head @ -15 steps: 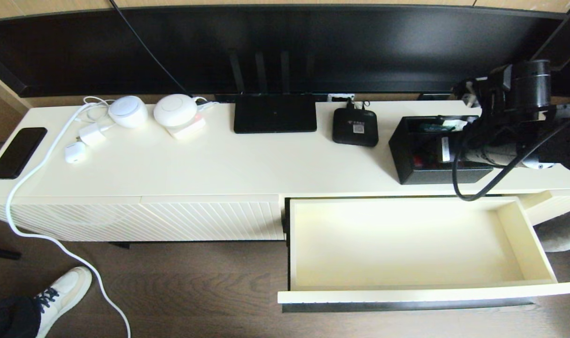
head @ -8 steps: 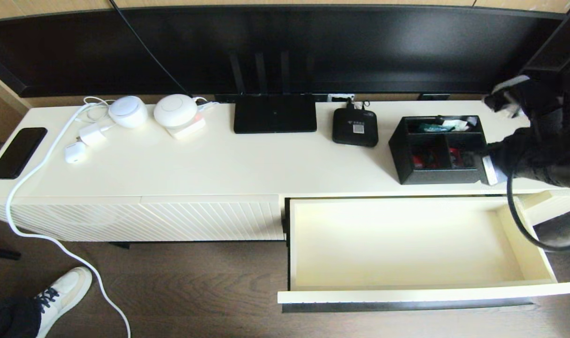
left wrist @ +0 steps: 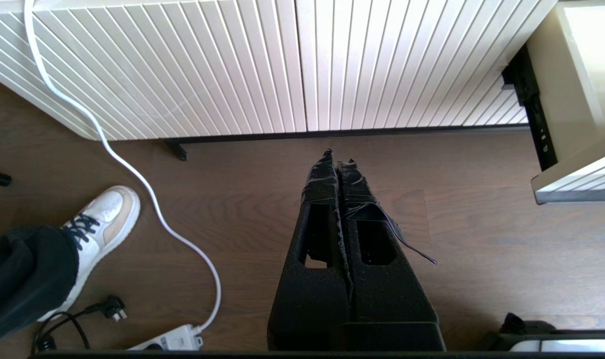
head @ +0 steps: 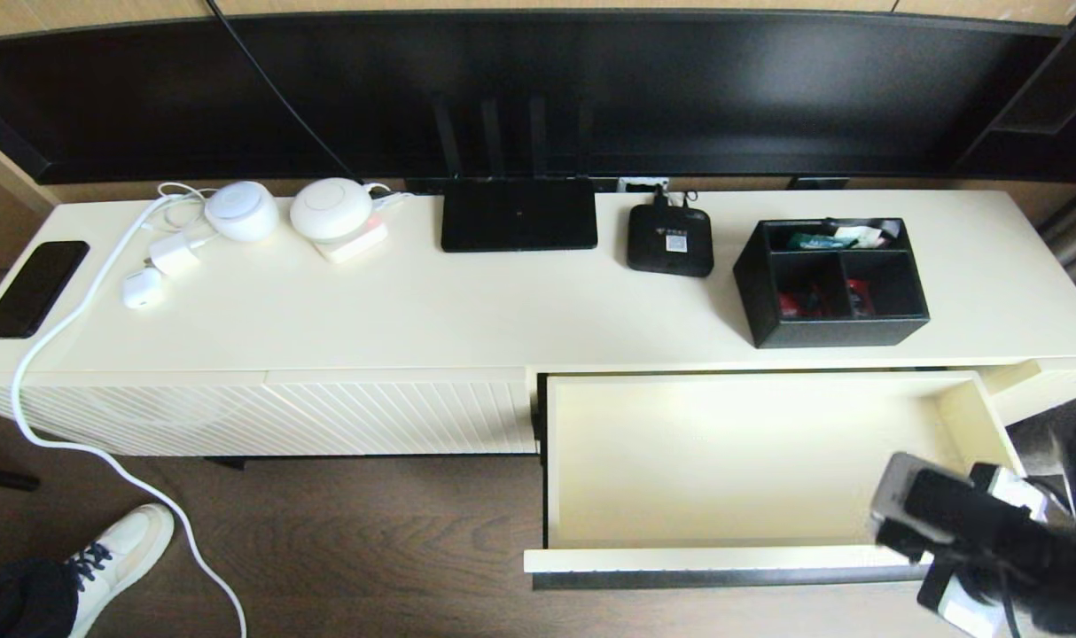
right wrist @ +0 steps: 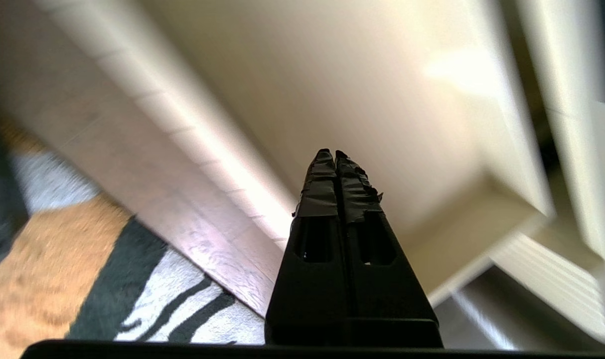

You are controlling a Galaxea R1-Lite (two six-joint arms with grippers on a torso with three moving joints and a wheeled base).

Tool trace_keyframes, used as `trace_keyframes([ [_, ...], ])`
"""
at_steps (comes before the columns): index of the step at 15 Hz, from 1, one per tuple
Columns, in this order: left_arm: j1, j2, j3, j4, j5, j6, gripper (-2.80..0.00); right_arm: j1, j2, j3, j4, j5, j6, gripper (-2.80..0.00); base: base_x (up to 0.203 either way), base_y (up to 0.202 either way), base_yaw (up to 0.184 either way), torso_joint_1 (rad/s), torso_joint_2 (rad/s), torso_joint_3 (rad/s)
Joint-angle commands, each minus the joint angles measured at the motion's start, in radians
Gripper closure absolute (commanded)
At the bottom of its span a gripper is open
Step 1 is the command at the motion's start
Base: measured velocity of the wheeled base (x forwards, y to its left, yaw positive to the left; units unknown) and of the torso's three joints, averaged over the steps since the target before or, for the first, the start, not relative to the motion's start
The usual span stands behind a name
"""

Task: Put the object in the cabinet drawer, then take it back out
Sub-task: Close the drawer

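The black organizer box (head: 830, 283) stands upright on the cream cabinet top at the right, red and white items showing in its compartments, and nothing touches it. Below it the cabinet drawer (head: 724, 558) is pulled fully out, its cream interior (right wrist: 362, 89) bare. My right arm (head: 972, 523) hangs low at the drawer's front right corner. The right gripper (right wrist: 331, 154) is shut and empty, pointing over the drawer's inside. My left gripper (left wrist: 338, 157) is shut and empty above the wooden floor, in front of the ribbed panel and left of the drawer (left wrist: 576, 169).
On the cabinet top are a flat black router (head: 518, 213), a small set-top box (head: 670, 239), white round devices (head: 330, 208), chargers and a phone (head: 33, 288). A white cable (head: 59, 425) trails to the floor beside a person's shoe (head: 117, 554). A striped rug (right wrist: 133, 299) lies at the right.
My right arm has drawn away from the organizer box on the cabinet top and swung down to the drawer's front right corner. The box stays where it was.
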Motion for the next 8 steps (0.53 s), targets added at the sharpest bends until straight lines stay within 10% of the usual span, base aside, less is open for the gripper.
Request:
trace_keyframes([
  [1, 0.0, 0.002, 0.001, 0.0, 0.0, 0.0, 0.0, 0.112, 0.013, 0.114, -0.052, 0.0, -0.016, 0.0, 0.0, 0.0, 0.0, 0.0, 0.0, 0.0],
  [8, 0.0, 0.002, -0.001, 0.0, 0.0, 0.0, 0.0, 0.14, 0.173, 0.2, -0.088, 0.0, -0.019, 0.0, 0.0, 0.0, 0.0, 0.0, 0.0, 0.0],
])
